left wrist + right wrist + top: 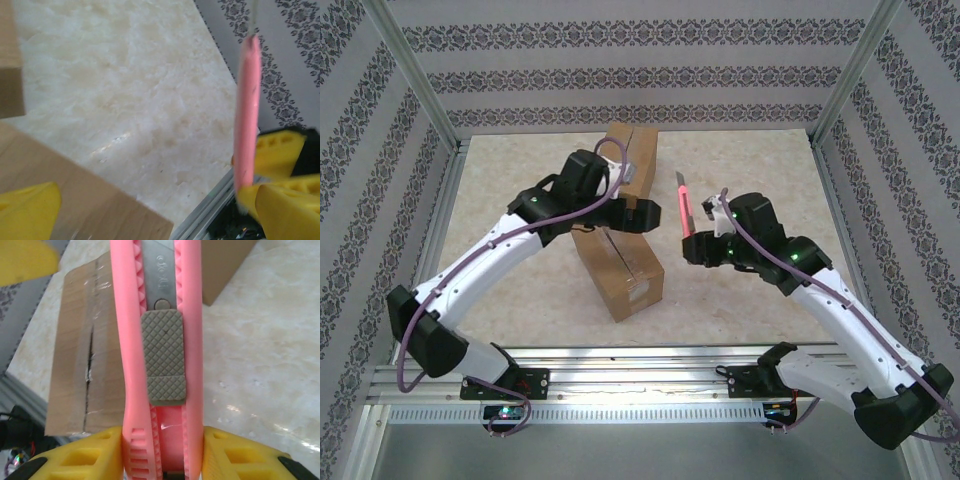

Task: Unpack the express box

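Two cardboard boxes lie in the middle of the desk [510, 190], one behind the other, the nearer one's long side angled away from the arms. A band of clear tape [80, 315] runs along its top seam [90, 365]. In the right wrist view that seam looks parted along part of its run. I judge the box light, stiff at its edges and corners but springy across the flaps. The taped top is slick, so a steadying hold would sit better on a side wall or a corner than on the tape.

The right fingers [75, 460] pinch the lower handle of a pink knife [160, 340], one on each flank. The knife stands upright with its grey slider [164, 357] facing the camera. It is narrow, hard plastic with ribbed edges, and I think it could twist in the pinch if pushed sideways. From above it hangs just to the right of the box, near it but apart.

The left fingers [25, 210] are spread wide with nothing between them, hovering over the box near its middle. One is above the top face, the other out past the right edge toward the knife. Whether they touch the cardboard I cannot tell.
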Tool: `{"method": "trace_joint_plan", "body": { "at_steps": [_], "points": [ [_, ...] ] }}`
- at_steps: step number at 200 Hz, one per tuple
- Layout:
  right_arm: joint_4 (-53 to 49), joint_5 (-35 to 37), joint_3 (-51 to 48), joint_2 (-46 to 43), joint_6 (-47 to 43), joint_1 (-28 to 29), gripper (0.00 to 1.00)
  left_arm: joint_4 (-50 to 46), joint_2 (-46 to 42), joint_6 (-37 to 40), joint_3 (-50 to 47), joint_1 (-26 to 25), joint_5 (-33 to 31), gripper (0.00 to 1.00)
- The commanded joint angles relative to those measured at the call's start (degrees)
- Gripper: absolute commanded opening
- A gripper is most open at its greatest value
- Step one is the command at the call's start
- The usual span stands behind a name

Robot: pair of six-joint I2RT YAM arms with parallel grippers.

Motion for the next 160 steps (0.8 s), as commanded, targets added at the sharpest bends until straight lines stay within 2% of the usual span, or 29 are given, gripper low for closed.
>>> {"method": "trace_joint_plan", "body": {
  "at_steps": [1,75,125,160],
  "points": [
    [1.79,-1.95,1.12,0.97,0.28,1.75,0.37,6.75,1.56,-2.42,1.83,-1.1,1.02,1.0],
    [7.27,-6.02,-0.06,2.58,1.97,3.1,0.36,10.58,4.48,-4.64,1.38,-1.2,2.99,0.98],
    [8.97,-7.5,-0.32,2.66,2.58,3.12,0.36,14.0,5.39,-6.62,0.67,-1.2,3.95,0.81],
    [10.25,-8.21,-0.68,3.07,3.28,3.14,0.36,16.8,5.82,-8.26,-0.12,-1.19,4.75,0.6]
  ]
}}
